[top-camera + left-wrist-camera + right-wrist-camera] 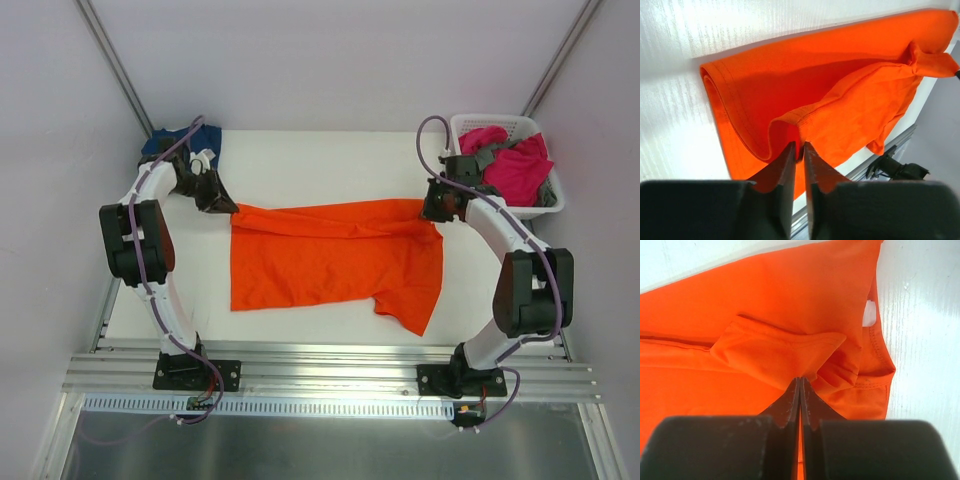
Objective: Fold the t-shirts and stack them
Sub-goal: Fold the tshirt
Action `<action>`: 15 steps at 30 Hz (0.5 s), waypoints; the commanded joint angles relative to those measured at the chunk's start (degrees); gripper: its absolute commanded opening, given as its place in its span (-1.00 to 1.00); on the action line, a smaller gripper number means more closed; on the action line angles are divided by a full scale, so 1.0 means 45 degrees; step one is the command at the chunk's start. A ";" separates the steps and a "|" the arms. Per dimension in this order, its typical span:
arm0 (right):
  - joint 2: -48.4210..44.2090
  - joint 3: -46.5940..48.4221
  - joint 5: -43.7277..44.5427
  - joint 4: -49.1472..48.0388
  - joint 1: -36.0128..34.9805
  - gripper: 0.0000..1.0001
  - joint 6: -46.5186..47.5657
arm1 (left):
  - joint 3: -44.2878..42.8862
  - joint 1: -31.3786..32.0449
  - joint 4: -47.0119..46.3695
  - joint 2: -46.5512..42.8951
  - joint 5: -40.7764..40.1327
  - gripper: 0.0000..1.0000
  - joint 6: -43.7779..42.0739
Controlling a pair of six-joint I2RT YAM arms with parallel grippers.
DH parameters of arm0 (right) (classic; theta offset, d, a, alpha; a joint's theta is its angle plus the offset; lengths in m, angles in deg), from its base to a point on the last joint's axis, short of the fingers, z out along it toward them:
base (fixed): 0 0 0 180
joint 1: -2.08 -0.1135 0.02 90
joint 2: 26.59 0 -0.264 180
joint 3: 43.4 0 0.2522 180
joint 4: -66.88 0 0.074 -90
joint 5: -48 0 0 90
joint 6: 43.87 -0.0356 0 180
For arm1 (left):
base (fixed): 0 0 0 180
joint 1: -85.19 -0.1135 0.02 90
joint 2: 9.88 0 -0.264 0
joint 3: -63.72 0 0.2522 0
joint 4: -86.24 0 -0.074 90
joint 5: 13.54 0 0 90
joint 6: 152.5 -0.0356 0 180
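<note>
Orange shirt (330, 255) lay spread across the table (330, 160) — left claw (799, 150) pinched its far-left hem, jaws barely apart; right claw (800, 382) clamped tight on a fold at the far-right corner.

I'm seeing a plain bright orange t-shirt (330, 255) on the white table (300, 160), a navy t-shirt (178, 140), a magenta t-shirt (515, 165), possibly some grey cloth (543, 196), and a white slotted basket (480, 122).
</note>
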 commanded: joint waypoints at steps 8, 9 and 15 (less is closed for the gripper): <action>-0.0825 -0.0176 0.0334 0.0417 -0.0137 0.07 0.0167 | 0.0280 -0.0125 0.0339 -0.0397 -0.0168 0.98 0.0252; -0.0981 -0.0254 0.0433 0.0457 -0.0196 0.25 0.0186 | 0.0124 -0.0106 0.0320 -0.0358 -0.0207 0.98 0.0291; -0.1569 0.0077 0.0785 0.0517 -0.0392 0.54 0.0558 | -0.2433 0.0186 0.0144 0.0734 -0.0404 0.98 0.0233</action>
